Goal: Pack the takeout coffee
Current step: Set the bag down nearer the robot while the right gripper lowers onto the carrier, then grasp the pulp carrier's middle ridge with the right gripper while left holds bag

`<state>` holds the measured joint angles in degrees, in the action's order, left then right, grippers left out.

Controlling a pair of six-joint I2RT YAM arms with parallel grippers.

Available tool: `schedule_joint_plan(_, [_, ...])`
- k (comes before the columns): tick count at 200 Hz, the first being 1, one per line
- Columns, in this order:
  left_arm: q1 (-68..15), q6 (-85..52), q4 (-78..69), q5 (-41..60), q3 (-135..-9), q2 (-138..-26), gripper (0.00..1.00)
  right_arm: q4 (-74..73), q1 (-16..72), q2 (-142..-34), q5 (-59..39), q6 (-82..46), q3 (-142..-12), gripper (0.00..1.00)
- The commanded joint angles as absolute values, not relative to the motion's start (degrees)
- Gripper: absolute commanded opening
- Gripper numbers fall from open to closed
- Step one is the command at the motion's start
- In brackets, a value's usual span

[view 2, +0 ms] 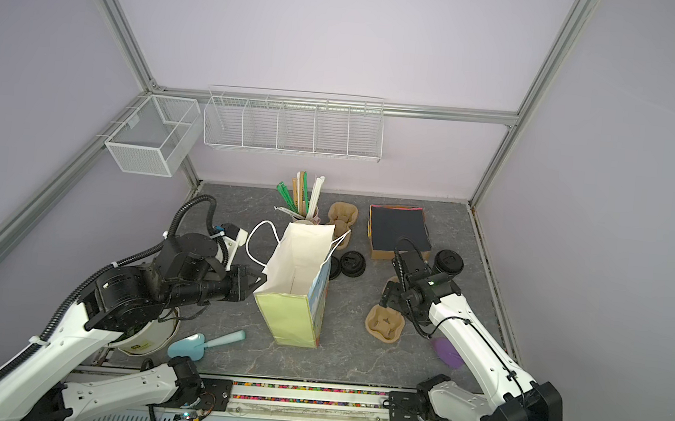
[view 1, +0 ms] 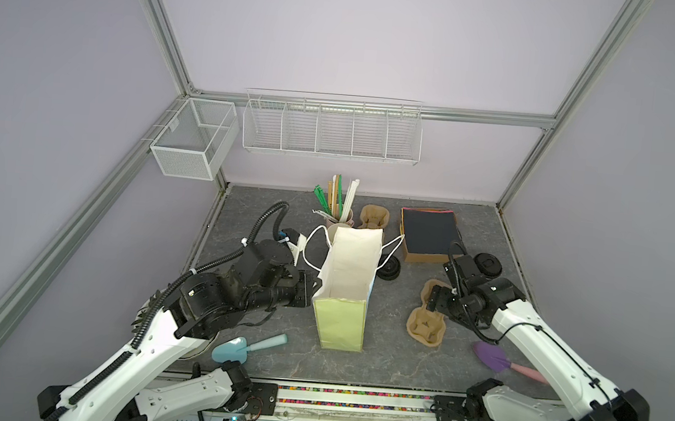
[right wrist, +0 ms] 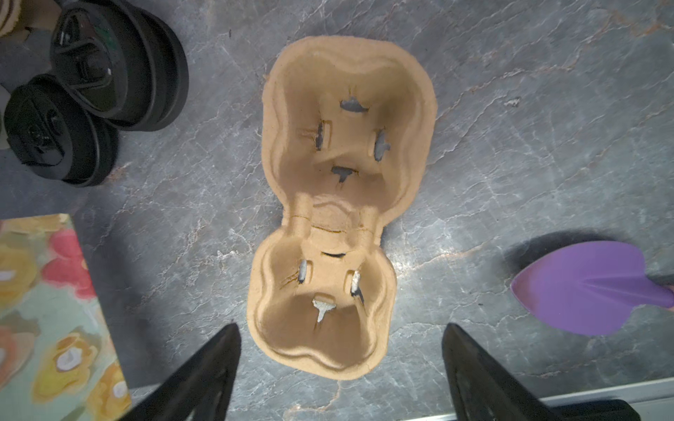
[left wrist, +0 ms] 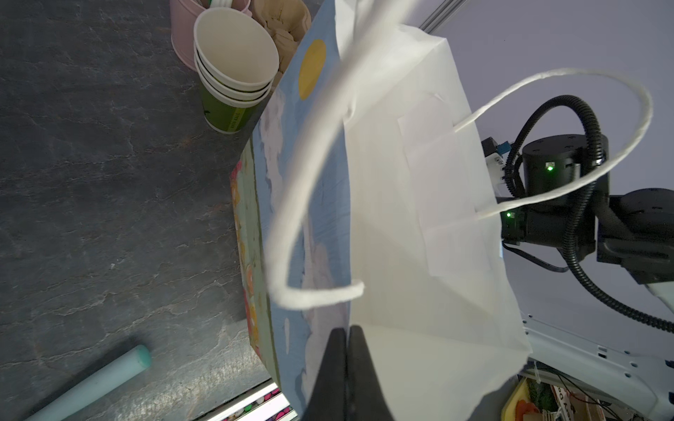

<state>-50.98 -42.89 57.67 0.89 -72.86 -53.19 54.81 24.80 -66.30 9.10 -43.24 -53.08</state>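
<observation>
Grey marbled stone tops the desk (view 1: 389,362), boxed in by pale lilac walls with a long wire rack (view 1: 332,136) and a mesh basket (view 1: 194,140) hung up behind. Dead centre stands a tall paper bag (view 1: 338,324), mouth open. The left jaws are pinched shut on its near left rim, one finger (left wrist: 330,368) outside the printed wall and one inside. The takeout coffee (view 2: 448,263) sits upright with its black lid on over at the right, just beside the near corner of a cardboard box of dark napkins (view 1: 430,232) and well apart from the bag. From where I stand the right arm (view 1: 487,293) crosses in front of it, hiding most of the cup below the lid. The right jaws hang spread wide over a brown pulp cup carrier (right wrist: 346,145), holding nothing, and that carrier lies between the bag and the arm. Loose black lids (view 2: 352,263) sit by the bag's far right side. Behind the bag crowd a stack of lidless cups (left wrist: 233,69), a pink pot of straws (view 1: 340,203) and a second carrier (view 1: 374,217). A purple scoop (view 1: 492,356) lies partly under the right arm; a blue scoop (view 1: 240,347) lies at the near left of the desk.
</observation>
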Motion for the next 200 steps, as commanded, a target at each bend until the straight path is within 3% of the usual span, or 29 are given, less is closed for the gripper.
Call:
schedule_joint_plan(1, [-51.4, -44.2, 54.8, -1.1, -71.4, -53.0, 0.00, 52.0, 23.9, -67.7, 6.9, -42.4, -51.3, 0.89])
schedule_joint_plan(200, [-52.0, -44.1, 48.4, -4.5, -66.5, -56.0, 0.00, 45.1, 20.6, -78.7, 2.3, -35.7, -49.6, 0.89])
